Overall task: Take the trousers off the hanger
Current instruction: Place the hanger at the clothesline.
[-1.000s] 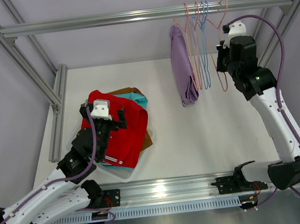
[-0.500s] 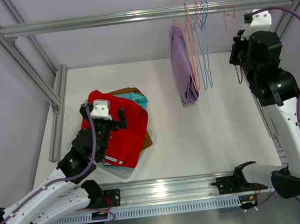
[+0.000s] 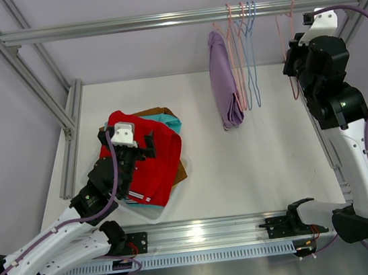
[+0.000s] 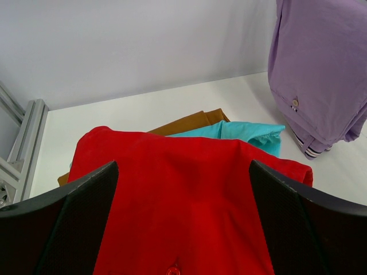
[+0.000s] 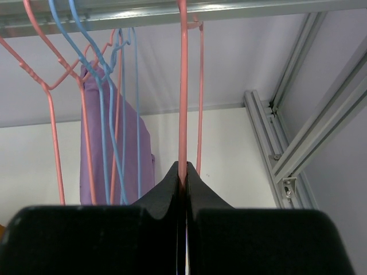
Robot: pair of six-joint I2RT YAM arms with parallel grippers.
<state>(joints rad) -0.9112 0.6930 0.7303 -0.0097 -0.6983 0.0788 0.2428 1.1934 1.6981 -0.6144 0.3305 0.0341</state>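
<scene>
Lilac trousers (image 3: 224,81) hang on a hanger from the overhead rail (image 3: 122,25), and they also show in the left wrist view (image 4: 321,69) and the right wrist view (image 5: 92,154). Red trousers (image 3: 150,162) lie on top of a pile on the table, over teal trousers (image 3: 170,121) and brown trousers (image 3: 157,111). My left gripper (image 3: 144,145) hovers open above the red trousers (image 4: 183,189), nothing between its fingers. My right gripper (image 3: 292,63) is shut on the lower wire of an empty pink hanger (image 3: 290,35) (image 5: 183,86), whose hook stands above the rail at the far right.
Several empty pink and blue hangers (image 3: 246,54) hang on the rail between the lilac trousers and the held hanger. Aluminium frame posts (image 3: 67,126) border the table's left side, and more (image 5: 287,143) stand near the right arm.
My right gripper has carried the pink hanger up and to the right, away from the other hangers. The left arm and the pile have not moved.
</scene>
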